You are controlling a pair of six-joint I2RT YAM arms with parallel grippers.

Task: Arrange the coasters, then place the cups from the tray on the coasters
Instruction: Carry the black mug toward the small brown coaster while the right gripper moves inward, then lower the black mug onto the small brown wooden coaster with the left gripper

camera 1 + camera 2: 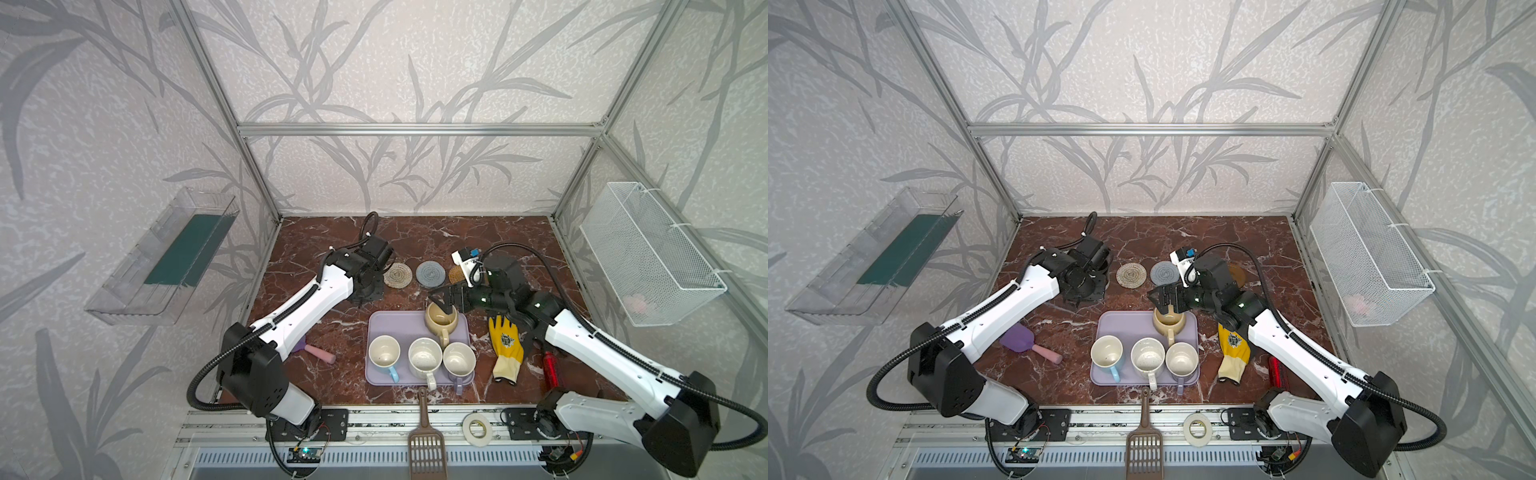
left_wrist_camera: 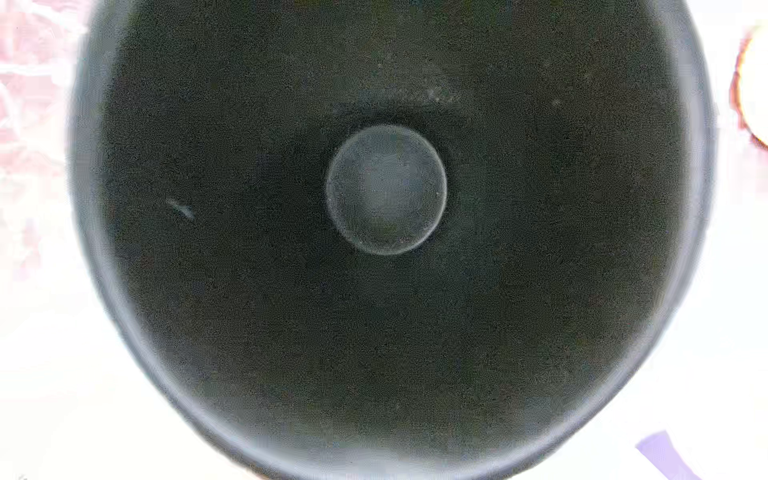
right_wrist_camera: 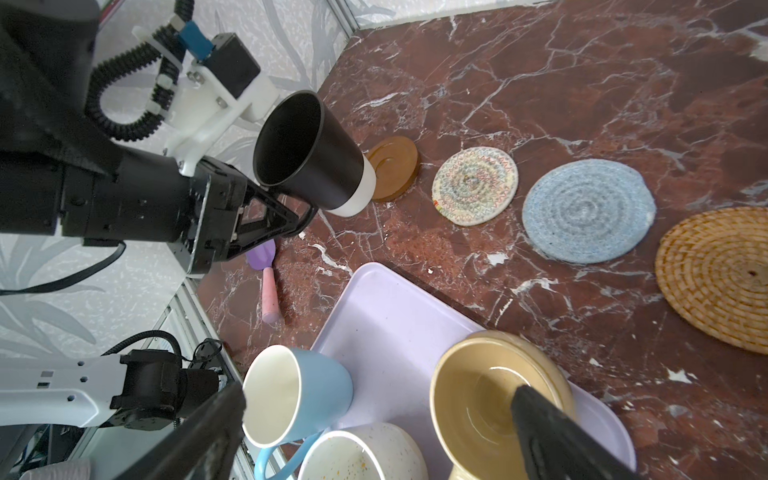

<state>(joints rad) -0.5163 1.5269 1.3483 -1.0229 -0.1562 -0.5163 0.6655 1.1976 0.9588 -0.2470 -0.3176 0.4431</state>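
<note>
Left pincer [image 3: 291, 216] holds black mug [image 3: 309, 153] at tips.

Pale grey wallpaper [image 1: 395, 62] printed with darker leaves and stems covers the back and side walls in both top views. An aluminium frame [image 1: 419, 129] crosses the upper middle, with slanting posts on either side. The table top [image 1: 415, 237] is red-brown marble with white veins. At the left, a clear plastic bin [image 1: 137, 266] with a dark green strip inside hangs on the wall. At the right, a white wire basket [image 1: 648, 253] holds something pinkish, too faint to name. The light is soft and even.
</note>
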